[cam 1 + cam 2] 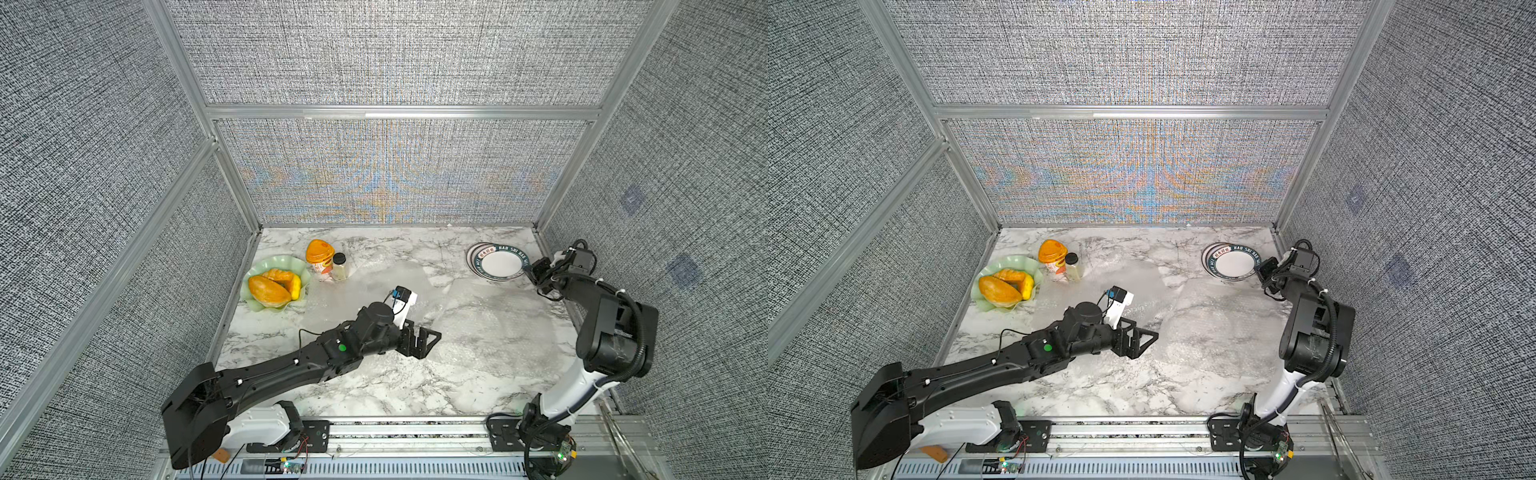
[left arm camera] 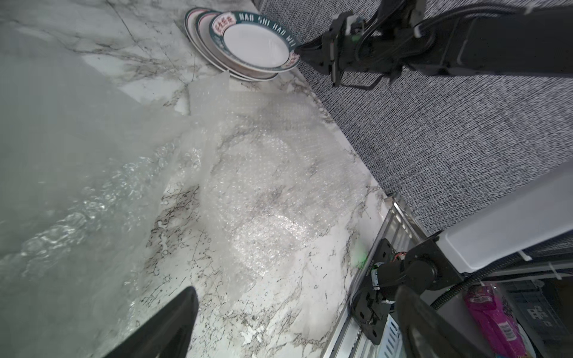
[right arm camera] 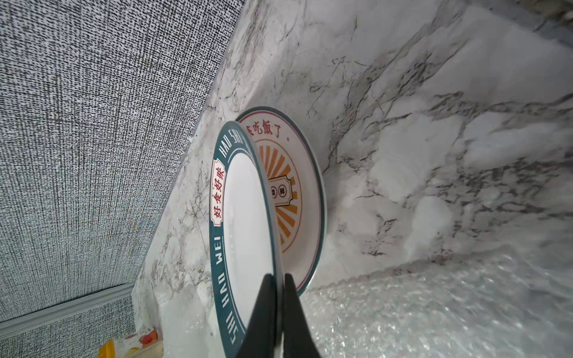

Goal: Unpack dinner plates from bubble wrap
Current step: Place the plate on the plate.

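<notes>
The dinner plates are stacked at the back right corner of the table. The top one, a white plate with a dark green lettered rim (image 1: 498, 262) (image 1: 1232, 262) (image 2: 255, 43) (image 3: 245, 217), tilts up off a sunburst plate (image 3: 297, 192). My right gripper (image 1: 530, 272) (image 1: 1260, 272) (image 3: 280, 279) is shut on its rim. Bubble wrap lies flat on the marble: one sheet (image 1: 490, 332) (image 2: 273, 186) (image 3: 434, 310) in front of the plates, another (image 1: 374, 286) (image 2: 77, 186) mid-table. My left gripper (image 1: 430, 343) (image 1: 1148, 343) (image 2: 296, 289) hovers open and holds nothing, between the two sheets.
A wavy pale green dish (image 1: 278, 259) with orange food sits at the left. To the right of it stand an orange-lidded cup (image 1: 320, 255) and a small jar (image 1: 339, 266). Grey fabric walls close three sides. A metal rail (image 1: 415, 432) runs along the front edge.
</notes>
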`<state>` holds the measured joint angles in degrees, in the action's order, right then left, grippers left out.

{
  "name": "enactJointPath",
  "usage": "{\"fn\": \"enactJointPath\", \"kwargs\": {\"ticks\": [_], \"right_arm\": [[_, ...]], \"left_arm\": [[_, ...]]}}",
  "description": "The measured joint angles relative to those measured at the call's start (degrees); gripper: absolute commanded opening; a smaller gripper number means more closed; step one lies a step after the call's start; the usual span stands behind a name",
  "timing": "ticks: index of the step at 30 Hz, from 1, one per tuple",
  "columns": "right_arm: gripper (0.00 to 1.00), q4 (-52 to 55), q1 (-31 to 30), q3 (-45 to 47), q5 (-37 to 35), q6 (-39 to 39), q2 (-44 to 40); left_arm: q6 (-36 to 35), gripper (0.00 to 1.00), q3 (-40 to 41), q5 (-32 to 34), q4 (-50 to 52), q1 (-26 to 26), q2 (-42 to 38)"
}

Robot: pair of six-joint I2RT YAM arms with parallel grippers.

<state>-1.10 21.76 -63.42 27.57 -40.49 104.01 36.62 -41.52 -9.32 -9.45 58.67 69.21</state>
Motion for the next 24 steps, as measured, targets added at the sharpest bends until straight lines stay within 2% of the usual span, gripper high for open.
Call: {"fn": "enactJointPath", "kwargs": {"ticks": [12, 20, 24], "right_arm": [[0.02, -2.5, 0.0, -3.7, 2.1, -0.2, 7.5], [0.44, -3.0, -0.1, -4.6, 3.4, -0.5, 9.9], [0.63, -2.6, -0.2, -5.4, 3.7, -0.5, 9.5]], "left_arm": [[-0.1, 0.99, -0.2, 0.8, -4.0, -0.2, 1.3], [0.5, 0.99, -1.1, 0.5, -4.1, -0.2, 3.8], [0.5, 0.99, -1.8, 0.3, -3.9, -0.2, 4.9]]}}
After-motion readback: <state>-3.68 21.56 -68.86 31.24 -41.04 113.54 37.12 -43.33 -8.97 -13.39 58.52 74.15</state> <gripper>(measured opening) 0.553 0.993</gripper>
